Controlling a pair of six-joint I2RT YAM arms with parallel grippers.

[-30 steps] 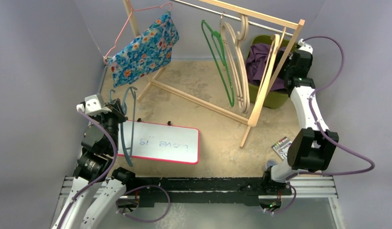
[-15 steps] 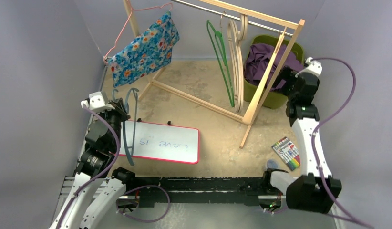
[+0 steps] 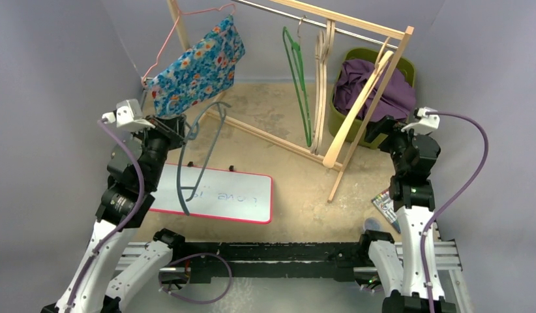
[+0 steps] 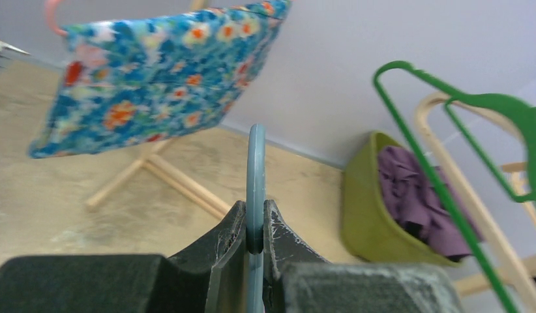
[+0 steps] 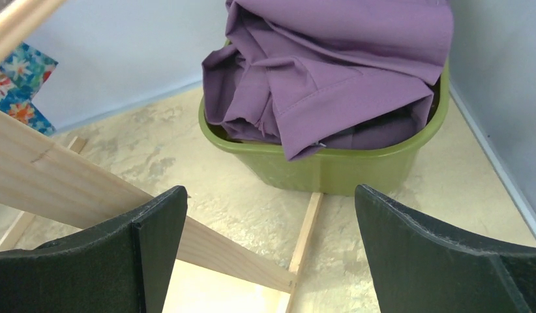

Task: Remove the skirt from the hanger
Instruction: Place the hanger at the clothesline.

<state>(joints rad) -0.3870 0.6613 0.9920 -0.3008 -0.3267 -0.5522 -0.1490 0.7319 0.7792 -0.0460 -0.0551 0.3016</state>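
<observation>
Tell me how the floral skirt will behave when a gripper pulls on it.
The floral skirt is probably floppy: it hangs in a soft drape from the pink hanger. Likely light, as that thin hanger carries it. The hanger hangs freely and tilted, so a pull may swing it rather than free the cloth.

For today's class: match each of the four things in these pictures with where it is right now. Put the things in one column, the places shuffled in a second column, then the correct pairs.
Things
1. floral garment
2. purple cloth
3. blue-grey hanger
4. whiteboard

Places
A. lying flat on the table
B. clamped in the left gripper
C. heaped in the green tub
D. hanging on the pink hanger

Pairs: 1-D, 2-C, 3-B, 4-A
</observation>
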